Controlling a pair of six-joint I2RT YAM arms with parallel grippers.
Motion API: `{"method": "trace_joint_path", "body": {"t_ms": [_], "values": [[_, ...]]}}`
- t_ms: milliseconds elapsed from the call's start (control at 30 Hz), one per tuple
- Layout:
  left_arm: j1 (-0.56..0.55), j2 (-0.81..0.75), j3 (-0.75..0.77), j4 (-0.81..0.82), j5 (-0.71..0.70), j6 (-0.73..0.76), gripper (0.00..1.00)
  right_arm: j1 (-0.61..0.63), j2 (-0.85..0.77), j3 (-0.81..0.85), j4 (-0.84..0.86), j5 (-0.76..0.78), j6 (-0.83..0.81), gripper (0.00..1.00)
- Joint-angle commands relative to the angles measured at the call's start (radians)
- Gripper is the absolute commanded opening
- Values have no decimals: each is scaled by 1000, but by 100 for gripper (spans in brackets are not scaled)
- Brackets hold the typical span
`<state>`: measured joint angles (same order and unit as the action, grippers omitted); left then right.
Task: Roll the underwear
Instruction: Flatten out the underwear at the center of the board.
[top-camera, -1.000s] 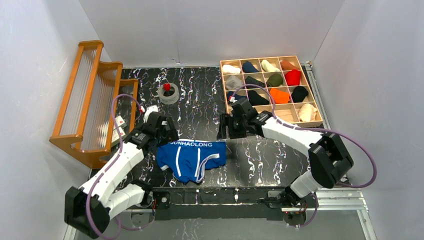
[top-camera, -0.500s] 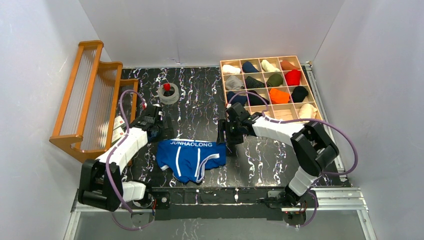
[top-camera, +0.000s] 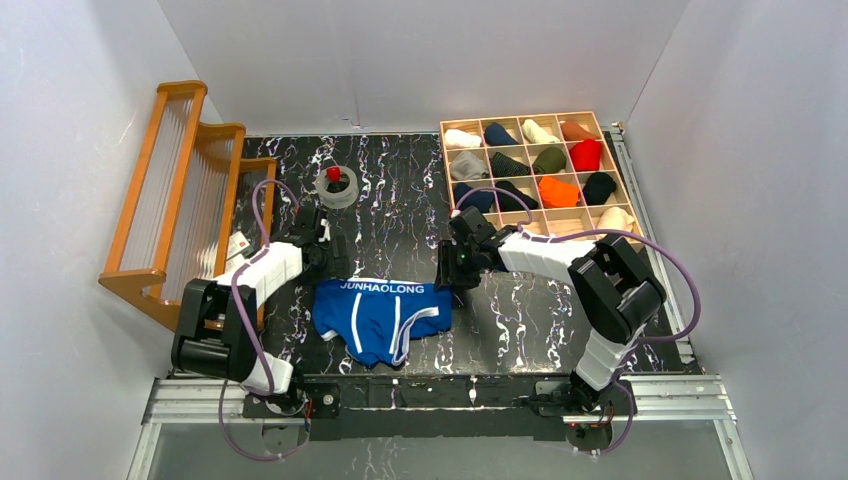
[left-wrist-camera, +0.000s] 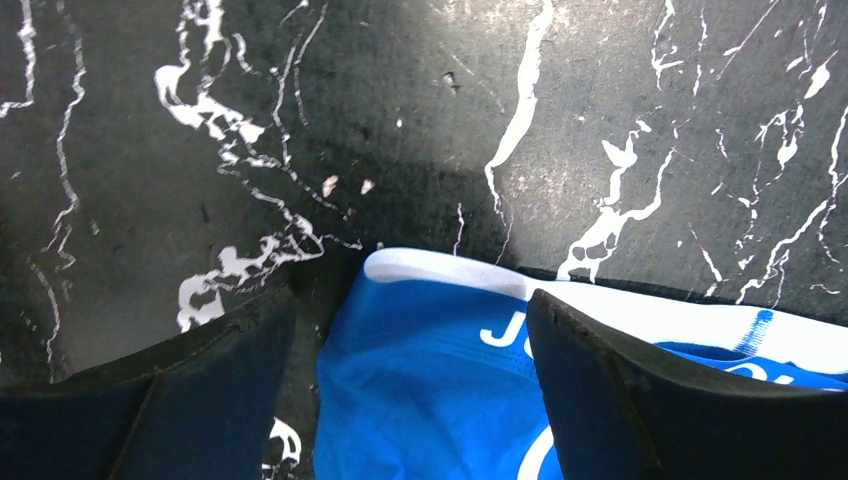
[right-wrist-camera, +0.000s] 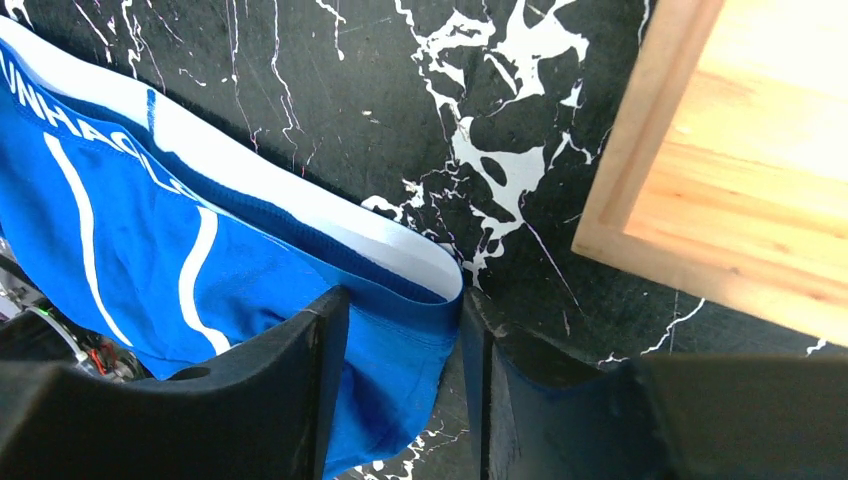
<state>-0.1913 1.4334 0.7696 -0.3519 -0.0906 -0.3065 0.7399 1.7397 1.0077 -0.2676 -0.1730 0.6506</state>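
Table (top-camera: 400, 170): black, white-veined, enclosed by white panels (top-camera: 420, 60).

Wooden rack (top-camera: 170, 200): at left edge of table, stepped, w/ clear slatted panels.

Wooden divider tray (top-camera: 520, 119): at far right corner of table, compartments holding rolled fabric items in assorted colours.

Blue underwear (top-camera: 380, 318): lying on table, near centre, btw. both arms. Waistband toward far side, lettered JUNHAOLONG. White stripes down front. Lower part bunched toward near edge.

Left end effector (top-camera: 325, 264): down at waistband's left corner. Fingers (left-wrist-camera: 230, 370) wide apart, straddling corner, one over the fabric, the other over bare table. Nothing gripped.

Right end effector (top-camera: 453, 272): down at waistband's right corner, near tray's near-left corner. Fingers (right-wrist-camera: 300, 370) apart w/ narrower gap, waistband corner btw. them. Fabric touching both inner faces but not pressed flat, so not clamped.

Tape roll (top-camera: 338, 190): on far-left part of table, well apart from underwear. Small red item (top-camera: 333, 174) at its centre; on it or inside it, cannot tell.
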Motion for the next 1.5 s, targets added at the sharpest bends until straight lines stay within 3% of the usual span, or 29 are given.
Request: {"method": "trace_joint_path", "body": {"t_ms": [0, 133, 233, 367, 633, 800, 867, 1000, 1133, 1267, 1467], "values": [[8, 22, 10, 19, 51, 2, 80, 3, 27, 10, -15, 38, -9, 52], [7, 4, 20, -17, 57, 2, 76, 3, 31, 26, -24, 30, -17, 51], [8, -41, 28, -62, 40, 23, 83, 4, 39, 31, -27, 16, -17, 54], [17, -68, 57, -118, 40, 66, 86, 3, 41, 34, -25, 13, -19, 55], [26, -20, 94, -174, 68, 117, 78, 3, 54, 44, -33, 13, -22, 54], [27, 65, 95, -174, 91, 142, 66, 3, 59, 49, -31, 10, -22, 50], [27, 80, 96, -167, 120, 147, 61, 4, 62, 51, -32, 9, -26, 39], [28, 77, 96, -165, 111, 144, 44, 3, 66, 63, -33, 2, -34, 28], [29, 59, 96, -159, 106, 144, 24, 4, 63, 95, -42, -16, -59, 1], [29, 4, 89, -142, 110, 130, 2, 3, 5, 125, -41, -16, -87, 1], [33, -106, 90, -150, 65, 114, 0, 3, -78, 153, -58, -26, -109, 1]]}}
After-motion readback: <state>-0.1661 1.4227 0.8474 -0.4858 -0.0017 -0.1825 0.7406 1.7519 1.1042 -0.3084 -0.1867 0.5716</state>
